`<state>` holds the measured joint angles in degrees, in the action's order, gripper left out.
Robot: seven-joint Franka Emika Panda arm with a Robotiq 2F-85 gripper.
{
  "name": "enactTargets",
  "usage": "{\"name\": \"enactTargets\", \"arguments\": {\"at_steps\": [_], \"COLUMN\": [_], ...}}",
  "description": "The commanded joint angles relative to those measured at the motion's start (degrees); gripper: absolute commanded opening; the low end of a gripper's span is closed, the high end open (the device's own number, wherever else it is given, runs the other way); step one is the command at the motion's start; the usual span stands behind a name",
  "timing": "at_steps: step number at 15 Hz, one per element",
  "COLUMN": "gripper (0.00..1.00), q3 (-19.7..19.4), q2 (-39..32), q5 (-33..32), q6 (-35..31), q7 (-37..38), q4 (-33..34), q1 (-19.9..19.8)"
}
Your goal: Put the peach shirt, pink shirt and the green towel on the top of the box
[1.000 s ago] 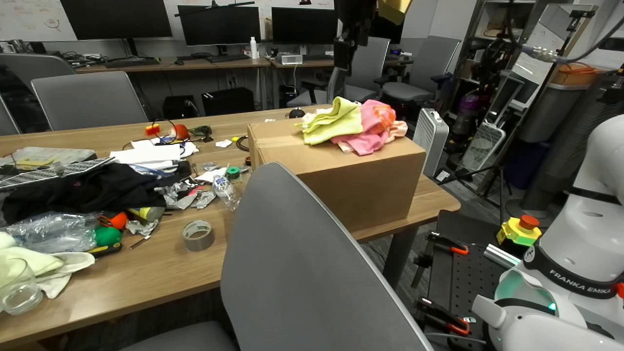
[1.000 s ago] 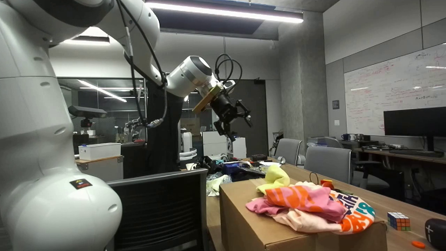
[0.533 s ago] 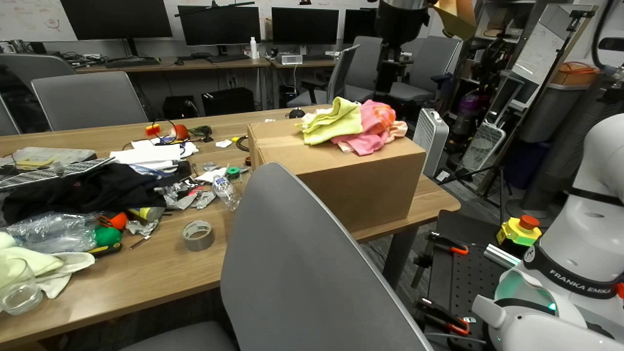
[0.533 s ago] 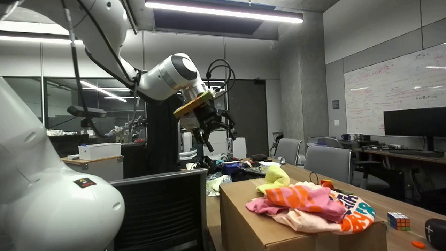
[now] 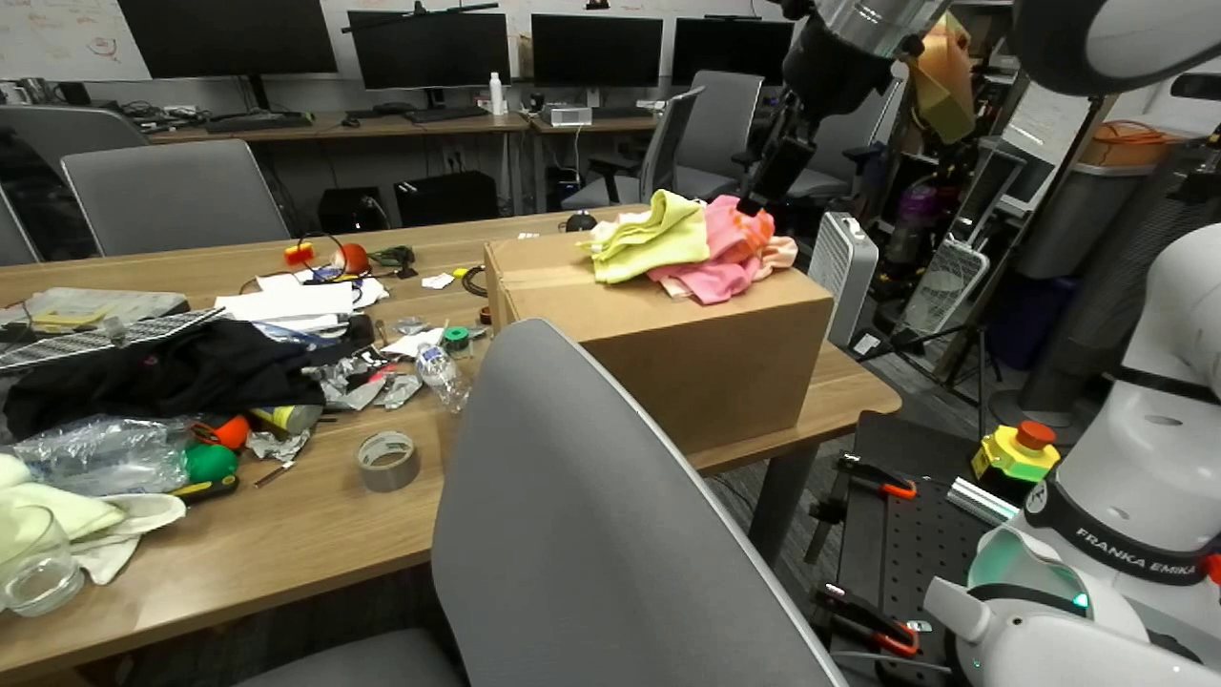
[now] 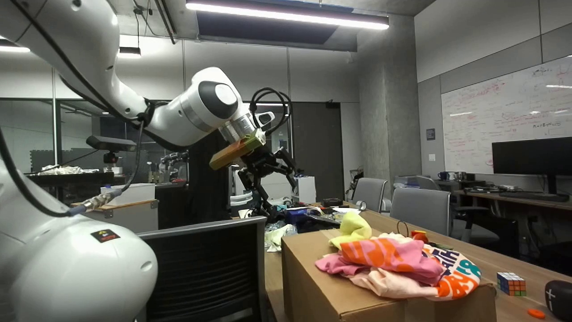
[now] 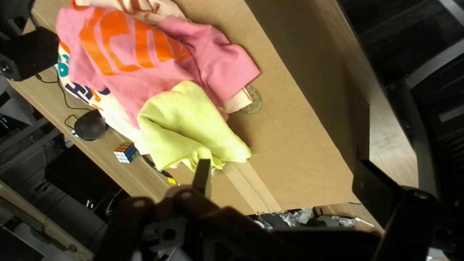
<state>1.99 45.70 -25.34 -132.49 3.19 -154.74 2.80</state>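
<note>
Spread wide and empty, the gripper (image 7: 283, 169) is hanging clear of the box (image 7: 301, 145), where the green towel (image 7: 186, 125) is lying nearest, near the wrist view's centre, with the pink shirt (image 7: 145, 80) and peach shirt (image 6: 388, 284) heaping beyond; a grasp attempt is likely coming.

The bent arm (image 6: 181, 114) holds its hand (image 7: 282, 170) tilted downward, fingers (image 7: 376, 184) spread wide.

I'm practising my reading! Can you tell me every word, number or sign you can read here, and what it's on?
"FRANKA EMIKA": black band on the robot arm.
"+": black speaker.
Letters folded, no whole word readable: peach shirt and pink shirt.
Too small or blurred: writing on the whiteboard, round stamp on the box, sticker on the robot arm.
</note>
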Motion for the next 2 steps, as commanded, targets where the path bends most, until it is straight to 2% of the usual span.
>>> {"name": "enactTargets", "arguments": {"at_steps": [1, 2], "gripper": [1.0, 1.0], "q3": [0.12, 1.48], "q2": [2.87, 0.97], "q5": [2.22, 2.07], "q6": [-7.36, -3.69], "q7": [-1.11, -1.29], "q4": [-4.76, -2.31], "q1": [-0.49, -1.66]}}
